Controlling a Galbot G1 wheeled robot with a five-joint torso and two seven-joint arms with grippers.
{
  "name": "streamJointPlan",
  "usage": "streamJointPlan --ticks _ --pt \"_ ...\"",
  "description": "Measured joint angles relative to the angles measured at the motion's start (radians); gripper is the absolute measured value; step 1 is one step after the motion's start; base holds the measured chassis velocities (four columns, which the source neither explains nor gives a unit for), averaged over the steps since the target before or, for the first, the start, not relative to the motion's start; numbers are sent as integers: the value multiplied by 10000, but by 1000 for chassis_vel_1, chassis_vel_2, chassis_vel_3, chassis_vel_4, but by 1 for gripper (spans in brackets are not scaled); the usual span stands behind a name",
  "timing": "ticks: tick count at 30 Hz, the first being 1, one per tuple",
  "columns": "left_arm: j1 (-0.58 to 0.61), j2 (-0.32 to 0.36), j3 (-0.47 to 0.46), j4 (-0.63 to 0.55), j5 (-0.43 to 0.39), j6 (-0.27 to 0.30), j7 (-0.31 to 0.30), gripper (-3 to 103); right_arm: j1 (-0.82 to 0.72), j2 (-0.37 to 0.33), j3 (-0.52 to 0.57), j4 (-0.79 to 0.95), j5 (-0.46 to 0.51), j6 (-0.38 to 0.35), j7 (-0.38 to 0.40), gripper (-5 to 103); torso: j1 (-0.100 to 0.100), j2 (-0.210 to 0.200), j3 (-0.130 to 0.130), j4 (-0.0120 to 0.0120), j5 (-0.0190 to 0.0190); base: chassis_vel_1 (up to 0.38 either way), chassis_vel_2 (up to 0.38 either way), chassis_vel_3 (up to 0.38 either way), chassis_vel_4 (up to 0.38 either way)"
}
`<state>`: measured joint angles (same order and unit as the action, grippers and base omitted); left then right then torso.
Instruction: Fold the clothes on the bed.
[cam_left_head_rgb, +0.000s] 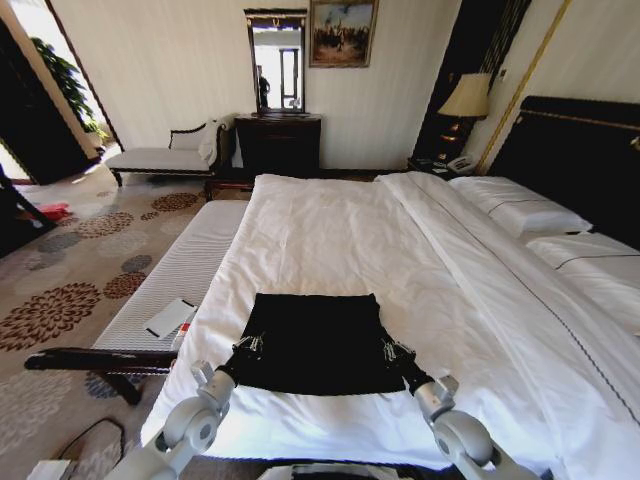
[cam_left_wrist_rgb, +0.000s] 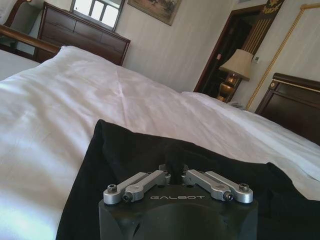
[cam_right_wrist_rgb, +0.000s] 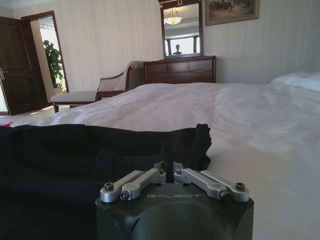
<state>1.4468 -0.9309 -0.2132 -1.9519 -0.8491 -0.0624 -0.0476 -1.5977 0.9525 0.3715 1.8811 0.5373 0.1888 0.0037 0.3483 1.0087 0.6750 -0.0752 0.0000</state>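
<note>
The clothes (cam_left_head_rgb: 315, 340) are a black fabric rectangle lying flat near the foot edge of the bed (cam_left_head_rgb: 340, 230), which is covered in a white duvet. My left gripper (cam_left_head_rgb: 248, 348) is at the garment's left edge, shut on the fabric. At the right edge my right gripper (cam_left_head_rgb: 393, 352) is shut on the fabric too. In the left wrist view the left gripper (cam_left_wrist_rgb: 174, 167) has its fingers pinched into the black clothes (cam_left_wrist_rgb: 150, 155), with the bed (cam_left_wrist_rgb: 100, 90) beyond. From the right wrist, the right gripper (cam_right_wrist_rgb: 170, 167) grips the bunched clothes (cam_right_wrist_rgb: 75, 150) on the bed (cam_right_wrist_rgb: 225, 105).
A narrow white padded bench (cam_left_head_rgb: 180, 270) runs along the bed's left side with a white booklet (cam_left_head_rgb: 170, 318) on it. Pillows (cam_left_head_rgb: 530, 210) and a dark headboard (cam_left_head_rgb: 580, 150) are at the right. A dresser (cam_left_head_rgb: 278, 140) and chaise (cam_left_head_rgb: 160, 158) stand against the far wall.
</note>
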Motion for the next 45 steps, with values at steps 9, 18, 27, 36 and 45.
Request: streamJointPlan --ticks 9,18,27,36,45 --pt "142 -194 26 221 376 84 -196 4 -244 116 -36 -125 -140 94 -22 5 0 0 0 0 0 0 0 0 0" --pt "403 -128 -39 -208 685 220 -282 38 -875 171 95 411 -239 81 49 42 1 0 0 0 0 0 0 0 0" --pt "978 -57 -792 -736 1079 95 -255 65 -1251 107 571 1424 119 -101 325 70 0 0 0 1 0 0 0 0 0" --pt "-134 227 -1027 -388 881 383 -722 99 380 -681 960 1660 2749 -1973 823 99 1 0 2 0 0 0 0 0 0" --pt "-2424 780 -272 965 -177 1424 -854 100 2815 -1630 441 457 4767 -3629 1385 100 3 -2 3 0 0 0 0 0 0"
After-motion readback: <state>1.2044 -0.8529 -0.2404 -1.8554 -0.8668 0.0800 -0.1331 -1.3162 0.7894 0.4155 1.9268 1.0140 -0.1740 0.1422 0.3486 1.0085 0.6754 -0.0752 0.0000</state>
